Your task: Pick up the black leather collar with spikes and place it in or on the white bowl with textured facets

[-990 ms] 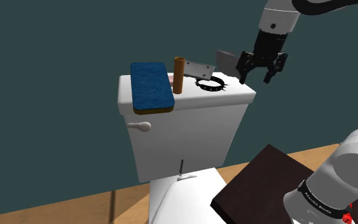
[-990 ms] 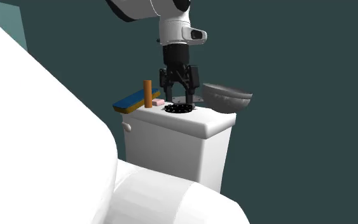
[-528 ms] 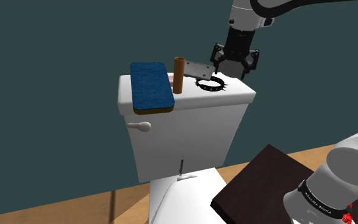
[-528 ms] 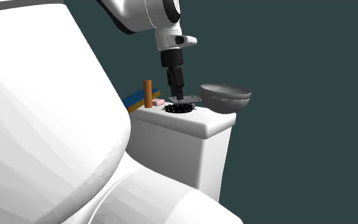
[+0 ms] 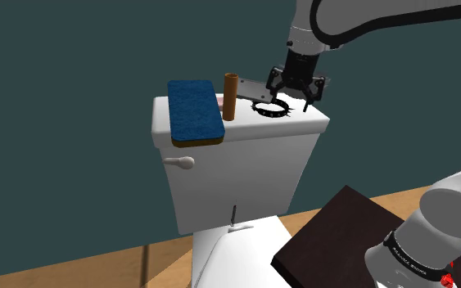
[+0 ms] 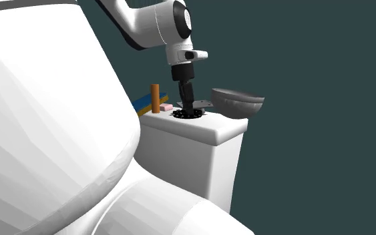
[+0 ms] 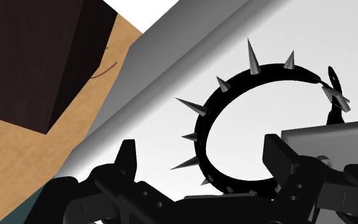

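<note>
Spiked collar (image 7: 204, 130) near grey plate (image 5: 255, 88), brown cylinder (image 5: 229, 96)

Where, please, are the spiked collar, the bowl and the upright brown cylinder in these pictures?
spiked collar (image 7: 205, 137), wrist view, on the black band's curved side, between spikes.
bowl (image 6: 240, 107), second exterior view, on its outer wall.
brown cylinder (image 5: 230, 96), shoulder view, midway up its side.

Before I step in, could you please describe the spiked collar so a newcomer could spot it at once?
Start at the white toilet tank; on its lid, towards the shoulder view's right, beneath the black end effector, lies a black ring-shaped collar. Unlike the blue rectangular pad and the upright brown cylinder nearby, it bristles with pointed grey spikes.
</note>
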`<state>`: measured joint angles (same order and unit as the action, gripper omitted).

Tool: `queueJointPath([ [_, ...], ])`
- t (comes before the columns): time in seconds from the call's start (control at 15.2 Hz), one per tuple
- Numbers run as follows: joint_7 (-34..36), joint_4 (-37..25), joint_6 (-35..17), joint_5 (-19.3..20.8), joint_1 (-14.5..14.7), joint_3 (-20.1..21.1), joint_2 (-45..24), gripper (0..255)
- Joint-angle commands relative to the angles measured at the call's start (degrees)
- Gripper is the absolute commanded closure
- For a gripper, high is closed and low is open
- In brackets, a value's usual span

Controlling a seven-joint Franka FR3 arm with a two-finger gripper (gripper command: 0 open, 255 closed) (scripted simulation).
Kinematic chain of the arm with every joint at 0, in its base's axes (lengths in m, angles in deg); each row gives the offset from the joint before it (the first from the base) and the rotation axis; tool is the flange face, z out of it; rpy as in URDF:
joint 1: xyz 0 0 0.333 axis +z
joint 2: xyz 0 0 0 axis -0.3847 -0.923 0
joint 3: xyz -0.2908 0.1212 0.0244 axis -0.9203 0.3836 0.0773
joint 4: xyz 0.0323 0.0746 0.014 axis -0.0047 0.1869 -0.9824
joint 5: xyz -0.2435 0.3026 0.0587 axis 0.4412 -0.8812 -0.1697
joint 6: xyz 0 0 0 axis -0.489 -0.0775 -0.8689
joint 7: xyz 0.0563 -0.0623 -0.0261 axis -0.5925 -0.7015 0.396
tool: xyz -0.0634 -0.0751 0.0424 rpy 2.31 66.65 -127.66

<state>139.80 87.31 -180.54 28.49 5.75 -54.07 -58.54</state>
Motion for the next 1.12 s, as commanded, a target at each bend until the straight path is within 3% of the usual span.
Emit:
queueJointPath([
  [0.0,0.1,0.6,-0.6,-0.1,0.1,0.1,0.0,0],
  [0.4,0.1,0.6,-0.6,-0.1,0.1,0.1,0.0,0],
  [0.46,0.1,0.6,-0.6,-0.1,0.1,0.1,0.0,255],
  [1.06,0.1,0.6,-0.6,-0.1,0.1,0.1,0.0,255],
])
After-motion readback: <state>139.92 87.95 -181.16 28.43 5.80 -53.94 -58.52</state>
